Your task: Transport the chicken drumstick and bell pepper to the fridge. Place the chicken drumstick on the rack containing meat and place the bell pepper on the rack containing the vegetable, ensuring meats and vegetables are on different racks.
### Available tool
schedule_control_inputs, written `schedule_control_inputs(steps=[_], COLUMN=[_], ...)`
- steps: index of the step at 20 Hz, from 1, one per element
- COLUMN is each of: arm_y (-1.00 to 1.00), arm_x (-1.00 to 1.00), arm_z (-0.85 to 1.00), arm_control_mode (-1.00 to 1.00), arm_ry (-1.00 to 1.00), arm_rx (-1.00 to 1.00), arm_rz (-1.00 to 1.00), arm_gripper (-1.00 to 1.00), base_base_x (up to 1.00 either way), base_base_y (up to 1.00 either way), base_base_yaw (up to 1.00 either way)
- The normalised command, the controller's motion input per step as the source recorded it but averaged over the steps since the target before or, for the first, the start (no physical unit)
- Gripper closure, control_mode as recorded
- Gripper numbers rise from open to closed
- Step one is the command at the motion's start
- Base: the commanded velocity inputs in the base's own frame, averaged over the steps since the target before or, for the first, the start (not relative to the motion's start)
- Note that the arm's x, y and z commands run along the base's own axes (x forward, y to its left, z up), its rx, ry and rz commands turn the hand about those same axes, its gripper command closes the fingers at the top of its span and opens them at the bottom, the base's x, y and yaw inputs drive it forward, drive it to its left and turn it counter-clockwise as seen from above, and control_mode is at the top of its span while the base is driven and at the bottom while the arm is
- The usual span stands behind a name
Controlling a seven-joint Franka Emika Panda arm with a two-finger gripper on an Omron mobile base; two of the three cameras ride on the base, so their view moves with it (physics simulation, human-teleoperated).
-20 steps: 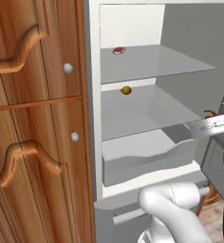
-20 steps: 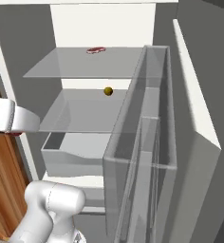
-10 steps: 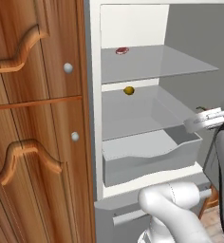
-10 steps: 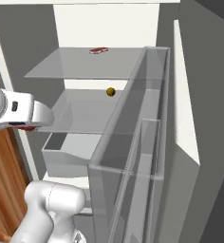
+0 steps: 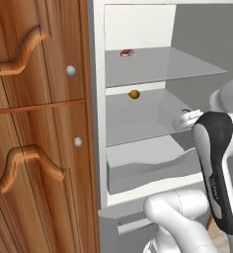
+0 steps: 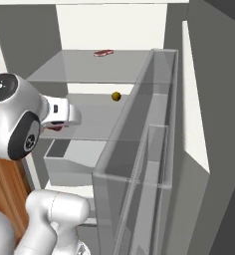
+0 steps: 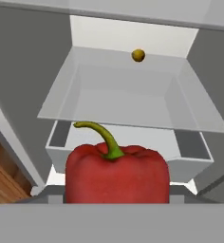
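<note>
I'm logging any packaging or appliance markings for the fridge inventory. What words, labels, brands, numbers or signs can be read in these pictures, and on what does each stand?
None can be read.
The fridge walls and shelves are plain.
The bell pepper, the vegetable and the meat bear no label.
The wooden cabinet doors carry only knobs and carved handles.
A faint mark runs along the arm's dark link, too small to read.

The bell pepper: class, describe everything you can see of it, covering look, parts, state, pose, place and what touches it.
The bell pepper is glossy red and blocky, with lobed shoulders and a curved green stem rising from its top. It looks whole and stands upright, close to the hand camera, in front of the open fridge, facing the shelf where the vegetable lies at the back. Its lower part is cut off in the hand view, so what grips it cannot be seen. From the right base view a red sliver shows beneath the gripper.
</note>
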Motion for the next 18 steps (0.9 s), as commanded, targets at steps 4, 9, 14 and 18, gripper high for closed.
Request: schedule_control_inputs(steps=[4, 9, 14, 18], arm_y=[0.0, -0.04, -0.01, 0.0], arm_x=[0.78, 0.61, 0.61, 0.67], arm_z=[-0.4, -0.55, -0.51, -0.33], arm_control_mode=[-1.0, -1.0, -1.0, -1.0], arm_ry=[0.0, 0.01, 0.01, 0.0], arm_rx=[0.01, 0.08, 0.08, 0.04], arm_rz=[0.0, 0.0, 0.0, 0.0], arm_gripper=[1.0, 1.0, 1.0, 1.0], base_base_x=[0.0, 0.0, 0.0, 0.0], base_base_y=[0.0, 0.0, 0.0, 0.0], base_base_yaw=[0.0, 0.0, 0.0, 0.0])
